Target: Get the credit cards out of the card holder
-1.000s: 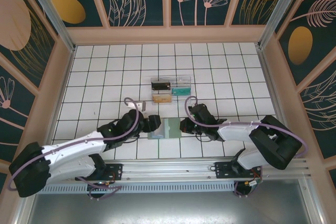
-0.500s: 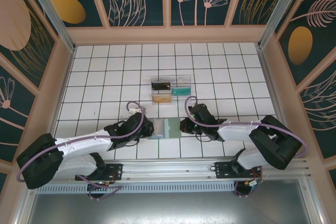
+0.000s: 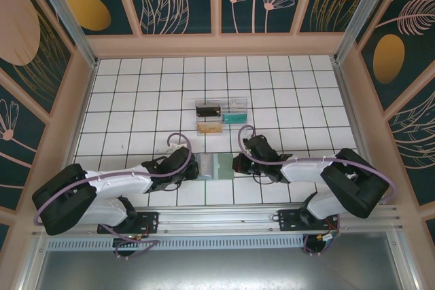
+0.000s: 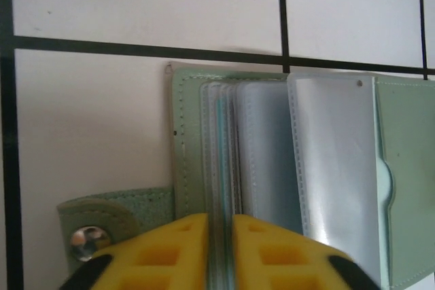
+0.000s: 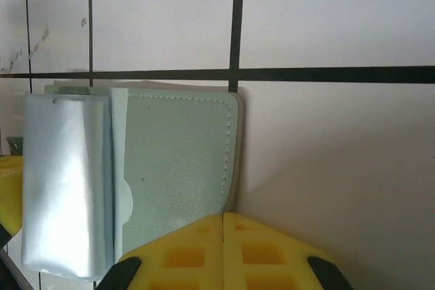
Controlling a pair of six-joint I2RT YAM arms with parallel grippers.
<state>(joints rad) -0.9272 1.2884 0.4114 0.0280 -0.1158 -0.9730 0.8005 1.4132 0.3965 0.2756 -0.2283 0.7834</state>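
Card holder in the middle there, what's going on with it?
The card holder lies open on the tiled table, with one arm at each side. The left gripper is closed on a few of its clear sleeves, where a teal edge shows. The right gripper is shut at the edge of the green right-hand panel.

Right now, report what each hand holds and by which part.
The left hand pinches the edges of the clear sleeves in the card holder. The right hand is shut at the green panel's edge; whether it grips or only presses cannot be told.
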